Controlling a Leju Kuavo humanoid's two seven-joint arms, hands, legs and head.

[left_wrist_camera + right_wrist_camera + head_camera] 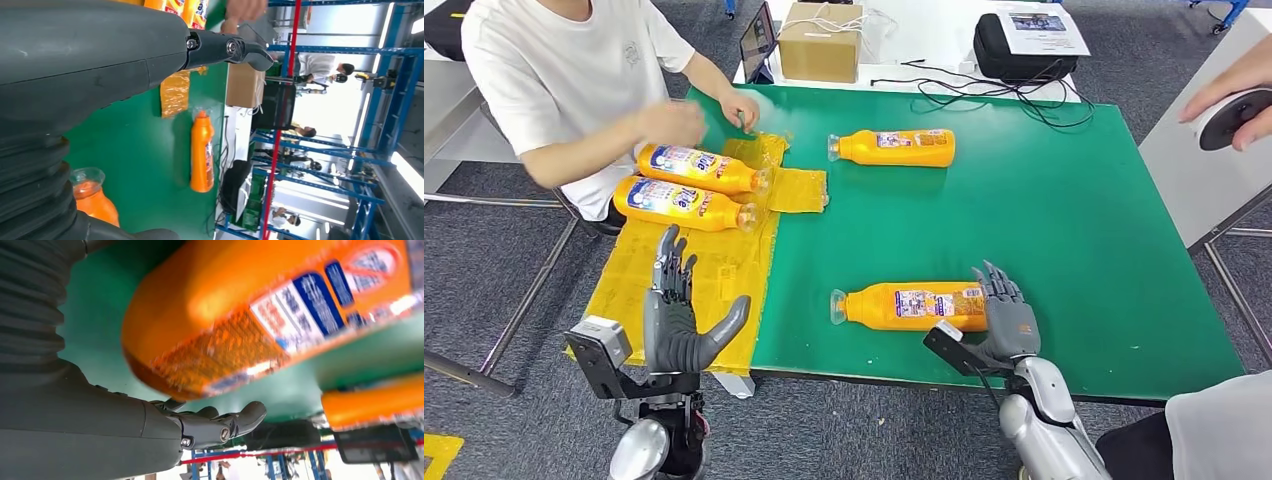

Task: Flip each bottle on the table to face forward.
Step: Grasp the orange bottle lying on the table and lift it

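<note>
Reaching at the near bottle (912, 306), the right hand (1007, 314) moved in spread beside its base; far bottle (892, 147) waited, left hand (679, 322) open.

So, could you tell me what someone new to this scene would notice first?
Probably the orange bottles lying on their sides on the green table: one near bottle right by the robot's right hand, and a far bottle toward the back edge. Next, a person at the far left handles two more bottles on a yellow cloth, where the robot's left hand hovers, fingers spread.
</note>
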